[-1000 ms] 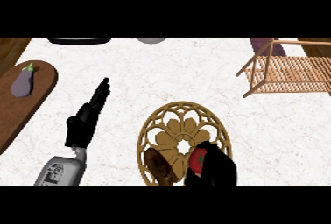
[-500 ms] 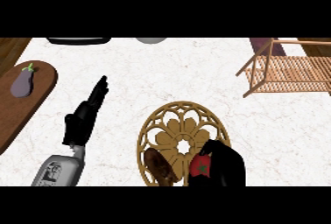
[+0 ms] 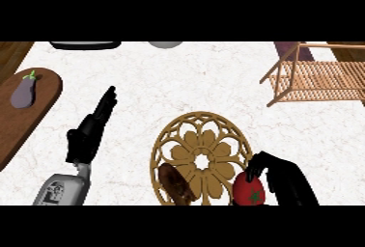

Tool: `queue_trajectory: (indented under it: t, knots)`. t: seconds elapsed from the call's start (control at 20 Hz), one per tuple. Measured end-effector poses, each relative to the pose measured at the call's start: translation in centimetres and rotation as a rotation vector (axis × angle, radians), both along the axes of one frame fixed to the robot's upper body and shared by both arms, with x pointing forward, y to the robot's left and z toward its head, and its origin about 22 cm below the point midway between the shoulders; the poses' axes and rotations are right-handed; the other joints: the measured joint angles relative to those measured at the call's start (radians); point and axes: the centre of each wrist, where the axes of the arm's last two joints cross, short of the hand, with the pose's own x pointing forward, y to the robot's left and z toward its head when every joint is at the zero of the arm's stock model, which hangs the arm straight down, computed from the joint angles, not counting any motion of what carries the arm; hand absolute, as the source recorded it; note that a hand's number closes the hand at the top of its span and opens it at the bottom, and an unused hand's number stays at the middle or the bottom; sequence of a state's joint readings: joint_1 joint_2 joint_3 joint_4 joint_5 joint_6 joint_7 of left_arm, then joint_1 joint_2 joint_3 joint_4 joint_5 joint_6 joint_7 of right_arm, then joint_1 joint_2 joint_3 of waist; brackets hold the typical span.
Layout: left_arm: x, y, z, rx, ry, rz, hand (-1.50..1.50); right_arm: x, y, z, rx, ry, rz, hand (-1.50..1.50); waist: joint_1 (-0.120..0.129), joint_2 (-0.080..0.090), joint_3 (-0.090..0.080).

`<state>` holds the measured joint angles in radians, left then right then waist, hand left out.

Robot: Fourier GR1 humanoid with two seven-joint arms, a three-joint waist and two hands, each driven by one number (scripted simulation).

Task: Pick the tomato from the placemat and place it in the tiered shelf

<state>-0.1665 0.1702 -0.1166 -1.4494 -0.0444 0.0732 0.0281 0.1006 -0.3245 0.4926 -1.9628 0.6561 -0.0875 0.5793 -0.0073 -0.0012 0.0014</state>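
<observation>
A red tomato (image 3: 249,191) with a green stalk lies at the lower right rim of the round, gold openwork placemat (image 3: 202,157). My right hand (image 3: 285,178) comes in from the lower edge and curls round the tomato's right side, fingertips on its top. The wooden tiered shelf (image 3: 321,79) stands at the upper right, well away from the hand. Over the counter on the left, my left hand (image 3: 89,130) rests open, fingers straight and pointing away.
A brown elongated object (image 3: 178,182) lies on the placemat's lower left. At the left is a wooden board (image 3: 25,116) bearing a purple eggplant (image 3: 25,91). A dark dish (image 3: 85,45) and a grey bowl (image 3: 165,44) sit at the far edge.
My right hand has shifted to the right and slightly down with the tomato, which now shows more fully at the placemat's rim. The left hand stays still.
</observation>
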Motion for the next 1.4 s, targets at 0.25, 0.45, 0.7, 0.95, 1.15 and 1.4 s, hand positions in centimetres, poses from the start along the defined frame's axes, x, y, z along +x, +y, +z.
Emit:
queue_trajectory:
  t: [0.25, 0.45, 0.7, 0.95, 1.15, 1.4]
  knots:
    - [-0.2, -0.1, -0.7, -0.003, 0.004, 0.001, 0.0, -1.0, -2.4, 3.8, 0.168, -0.15, -0.005, 1.5, -0.006, -0.001, -0.001]
    - [-0.1, -0.2, -0.1, 0.004, -0.003, 0.005, 0.0, -2.6, -4.4, 7.7, 0.224, -0.24, -0.044, 1.5, -0.005, -0.002, -0.001]
    - [-0.2, -0.3, -0.6, -0.001, 0.001, -0.001, 0.0, -2.4, -6.8, 10.7, 0.17, -0.308, -0.166, 1.5, -0.004, -0.001, -0.002]
    - [-0.1, -0.3, 0.0, -0.003, 0.001, 0.0, 0.0, -1.4, -9.2, 14.1, 0.127, -0.412, -0.283, 1.5, 0.0, -0.001, -0.002]
    - [0.2, -0.2, 0.0, -0.001, 0.003, -0.001, 0.0, -1.5, -11.0, 16.8, 0.116, -0.486, -0.355, 1.5, -0.001, -0.001, -0.002]
    - [-0.2, -0.4, -0.5, -0.006, 0.004, -0.014, 0.0, 0.2, -13.0, 20.1, 0.1, -0.541, -0.416, 1.5, 0.007, 0.0, -0.002]
